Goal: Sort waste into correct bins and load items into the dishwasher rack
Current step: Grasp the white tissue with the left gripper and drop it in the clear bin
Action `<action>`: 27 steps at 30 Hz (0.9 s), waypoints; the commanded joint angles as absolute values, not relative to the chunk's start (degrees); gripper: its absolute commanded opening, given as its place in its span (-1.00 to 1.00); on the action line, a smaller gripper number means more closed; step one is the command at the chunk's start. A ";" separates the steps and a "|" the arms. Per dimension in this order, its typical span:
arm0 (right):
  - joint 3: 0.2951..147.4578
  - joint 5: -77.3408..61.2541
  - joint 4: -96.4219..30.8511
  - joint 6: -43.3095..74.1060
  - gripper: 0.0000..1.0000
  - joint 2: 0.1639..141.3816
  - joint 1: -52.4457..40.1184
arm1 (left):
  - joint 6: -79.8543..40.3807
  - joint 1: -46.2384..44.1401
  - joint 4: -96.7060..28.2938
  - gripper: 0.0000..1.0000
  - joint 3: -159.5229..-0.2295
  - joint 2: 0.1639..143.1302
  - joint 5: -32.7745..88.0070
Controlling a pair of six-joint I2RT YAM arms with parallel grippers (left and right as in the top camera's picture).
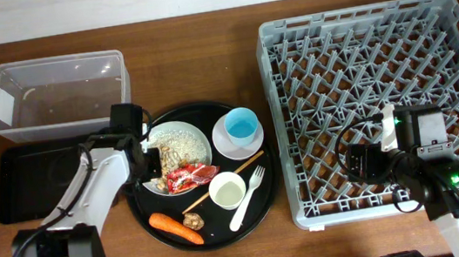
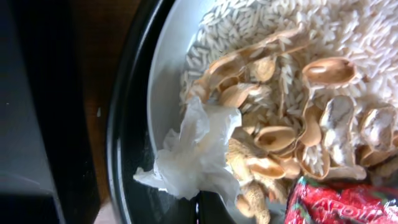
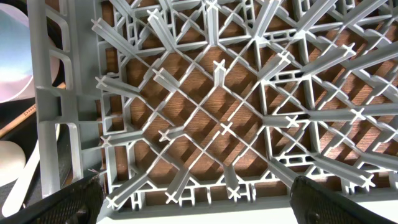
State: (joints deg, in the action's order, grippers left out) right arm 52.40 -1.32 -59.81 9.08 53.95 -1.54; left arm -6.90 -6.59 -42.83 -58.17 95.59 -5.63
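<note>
My left gripper [image 1: 153, 161] hangs over the left rim of the white plate [image 1: 199, 132] and is shut on the crumpled white tissue [image 2: 193, 149]. White rice [image 2: 348, 31], brownish scraps [image 2: 280, 140] and the red wrapper [image 2: 342, 202] lie on that plate. The carrot [image 1: 175, 227], white cup [image 1: 227, 189], fork [image 1: 249, 198], chopstick [image 1: 251, 161] and the light-blue cup [image 1: 241, 127] on its saucer [image 1: 225, 149] share the round black tray [image 1: 144, 216]. My right gripper [image 3: 202, 208] is open and empty above the front left of the grey rack [image 1: 271, 97].
The clear tub [image 1: 59, 97] stands at the back left, with the shallow black tray [image 1: 30, 181] just in front of it. Both lie left of the white plate. The rack's upright pegs [image 3: 217, 124] are right under my right gripper.
</note>
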 commanded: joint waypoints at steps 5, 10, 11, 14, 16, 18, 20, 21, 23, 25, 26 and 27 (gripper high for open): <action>53.69 -0.58 -59.72 9.30 0.97 53.78 -1.85 | -6.79 -6.13 -49.45 -0.99 -71.96 87.31 -9.30; 53.69 -0.58 -59.77 9.30 0.97 53.78 -1.85 | -6.81 0.69 -26.57 -0.99 -72.01 88.66 -9.28; 53.69 -0.58 -59.77 9.30 0.97 53.78 -1.85 | -6.81 1.61 -23.70 -0.99 -72.01 90.63 -9.26; 53.69 -0.58 -59.81 9.30 0.97 53.78 -1.85 | -6.81 1.93 -19.73 -0.42 -72.01 95.74 -9.23; 53.69 -0.58 -59.75 9.30 0.97 53.78 -1.85 | -6.79 1.93 -19.49 0.47 -72.34 95.96 -8.60; 53.69 -0.58 -59.77 9.30 0.97 53.80 -1.85 | -6.79 1.91 -19.53 0.50 -73.10 95.50 -8.49; 53.69 -0.58 -59.79 9.30 0.97 53.78 -1.85 | -6.79 1.89 -20.34 0.51 -73.28 94.85 -4.73; 53.69 -0.58 -59.77 9.30 0.97 53.80 -1.85 | -6.79 1.89 -21.56 0.51 -73.28 94.85 -3.88; 53.69 -0.60 -59.79 9.30 0.97 53.80 -1.87 | -6.79 1.54 -26.96 0.50 -73.28 94.85 0.54; 53.69 -0.58 -59.79 9.30 0.97 53.80 -1.85 | -6.79 0.05 -35.73 0.44 -73.28 94.80 9.93; 53.69 -0.58 -59.79 9.30 0.97 53.80 -1.85 | -6.81 -1.72 -44.69 0.36 -73.28 94.80 13.78; 53.69 -0.58 -59.79 9.30 0.97 53.80 -1.85 | -6.81 -3.36 -50.33 0.36 -73.28 94.80 13.82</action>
State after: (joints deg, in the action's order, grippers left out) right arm 52.62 -1.32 -59.77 9.06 54.02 -1.54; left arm -6.94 0.01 -40.73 -73.43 95.94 6.20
